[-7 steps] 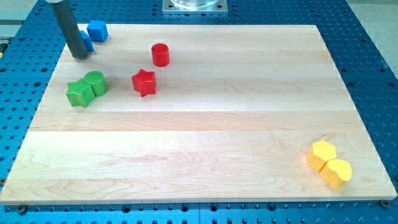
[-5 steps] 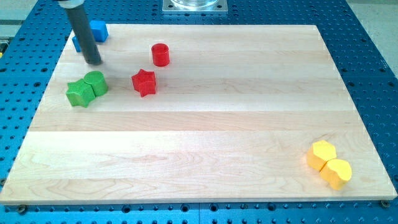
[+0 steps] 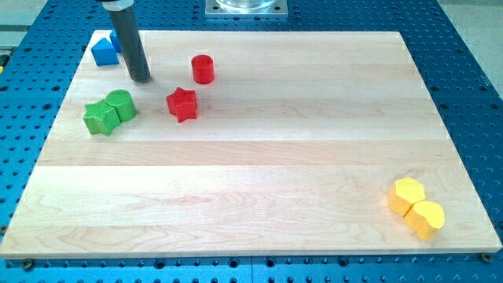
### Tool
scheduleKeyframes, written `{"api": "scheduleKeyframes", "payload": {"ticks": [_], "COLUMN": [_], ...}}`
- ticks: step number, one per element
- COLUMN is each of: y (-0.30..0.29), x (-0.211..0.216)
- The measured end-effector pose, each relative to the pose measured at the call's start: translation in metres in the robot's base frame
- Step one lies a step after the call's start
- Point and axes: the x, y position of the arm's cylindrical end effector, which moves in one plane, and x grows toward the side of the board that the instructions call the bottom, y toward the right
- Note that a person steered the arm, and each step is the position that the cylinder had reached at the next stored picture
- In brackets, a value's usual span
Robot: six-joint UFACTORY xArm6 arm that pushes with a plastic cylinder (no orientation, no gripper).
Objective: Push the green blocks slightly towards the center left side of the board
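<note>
Two green blocks touch each other at the board's left: a green star-like block (image 3: 99,119) and a green rounded block (image 3: 121,104) just to its upper right. My tip (image 3: 141,79) rests on the board above and to the right of the green rounded block, a short gap away from it. The tip stands between the green pair and the red cylinder (image 3: 203,68), left of the red star (image 3: 181,104). The rod rises toward the view's top.
A blue block (image 3: 104,51) sits at the top left corner, partly behind the rod; a second blue block stands in plain view left of the rod. Two yellow blocks (image 3: 409,195) (image 3: 426,218) touch at the bottom right. The wooden board (image 3: 267,173) lies on a blue perforated table.
My tip has slid to the right and slightly down, from beside the blue blocks to above-right of the green pair. No block has moved.
</note>
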Motion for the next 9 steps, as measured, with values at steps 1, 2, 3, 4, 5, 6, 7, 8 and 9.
{"api": "scheduleKeyframes", "payload": {"ticks": [1, 2, 3, 4, 5, 6, 7, 8, 9], "y": [-0.004, -0.013, 0.012, 0.028, -0.005, 0.011, 0.020, 0.039, 0.039], "x": [0.013, 0.034, 0.043, 0.034, 0.054, 0.048, 0.035, 0.018, 0.018]}}
